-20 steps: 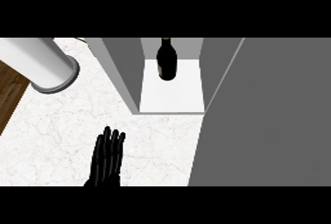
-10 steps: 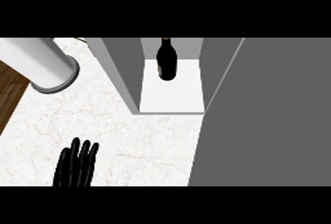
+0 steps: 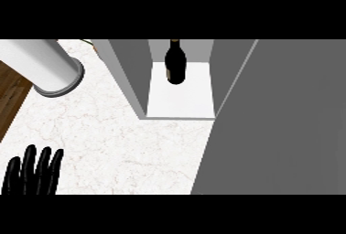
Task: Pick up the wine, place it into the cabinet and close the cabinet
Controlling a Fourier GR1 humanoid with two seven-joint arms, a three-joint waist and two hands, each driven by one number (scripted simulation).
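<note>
A dark wine bottle (image 3: 175, 64) stands upright on the white shelf (image 3: 182, 98) inside the open cabinet, toward the back. My left hand (image 3: 31, 171) shows at the lower left edge over the marble counter, fingers straight and pointing up, well away from the cabinet. The grey cabinet door (image 3: 280, 123) stands open and fills the right side of the view. My right hand does not show.
A large white cylinder with a grey base (image 3: 47, 68) stands at the upper left on the marble counter (image 3: 115, 141). Dark wooden floor (image 3: 10, 93) shows past the counter's left edge. The cabinet's grey left wall (image 3: 128, 77) borders the shelf.
My left hand has moved down and to the left, from mid-counter to the lower left corner. The bottle has not moved, but the cabinet door has swung slightly left.
</note>
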